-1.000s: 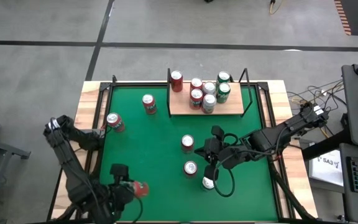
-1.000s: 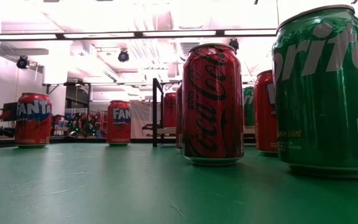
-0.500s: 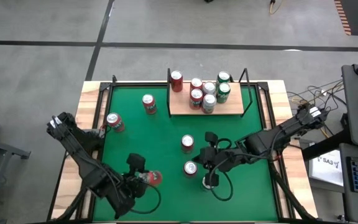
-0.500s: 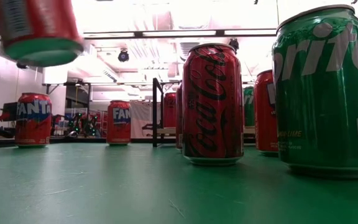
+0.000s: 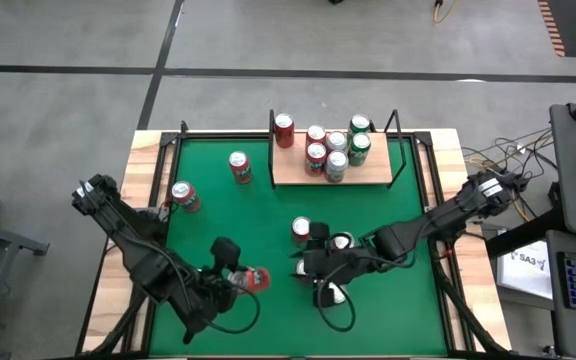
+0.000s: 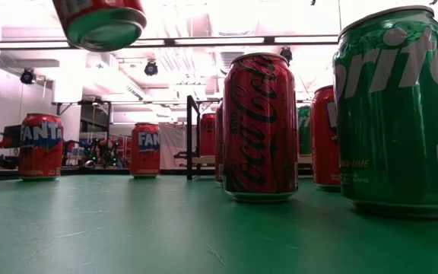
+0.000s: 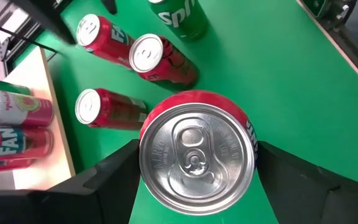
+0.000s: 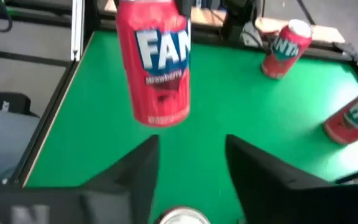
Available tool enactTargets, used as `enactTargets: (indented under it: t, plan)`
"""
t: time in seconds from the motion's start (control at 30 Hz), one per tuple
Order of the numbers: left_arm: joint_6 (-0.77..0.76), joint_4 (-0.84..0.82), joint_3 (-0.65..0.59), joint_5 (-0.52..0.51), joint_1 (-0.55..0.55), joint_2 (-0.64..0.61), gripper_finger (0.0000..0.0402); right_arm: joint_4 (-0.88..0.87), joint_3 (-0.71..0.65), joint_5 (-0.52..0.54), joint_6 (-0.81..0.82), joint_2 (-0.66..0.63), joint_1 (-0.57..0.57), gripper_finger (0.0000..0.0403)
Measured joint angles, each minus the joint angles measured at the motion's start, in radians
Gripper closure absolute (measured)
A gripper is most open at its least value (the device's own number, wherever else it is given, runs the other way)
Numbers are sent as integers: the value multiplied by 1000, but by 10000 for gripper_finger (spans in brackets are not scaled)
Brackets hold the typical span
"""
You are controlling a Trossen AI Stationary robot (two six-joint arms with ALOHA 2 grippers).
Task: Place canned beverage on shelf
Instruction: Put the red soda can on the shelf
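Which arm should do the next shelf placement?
Left. The left gripper already holds a red can off the table; the right gripper is open over a can, gripping nothing.

Dark jointed arms (image 5: pixel 138 250) (black cabling).

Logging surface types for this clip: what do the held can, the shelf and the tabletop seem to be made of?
Held can: metal, probably aluminium, judging by the bare silvery lid with a pull tab and the glossy red printed wall. Shelf: light tan matte board, likely wood, with thin black uprights, apparently metal. Tabletop: flat green covering with a slight sheen, vinyl- or rubber-like.
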Motion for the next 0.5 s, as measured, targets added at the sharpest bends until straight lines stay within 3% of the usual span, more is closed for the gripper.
enactTargets:
  t: [0.23, 0.5]
  plan:
    - [35, 3, 0, 0, 10, -1, 129, 100, 2, -44, -90, 59, -52, 102]
    - [33, 6, 0, 0, 12, -1, 129, 203, 2, -229, -98, 124, -127, 51]
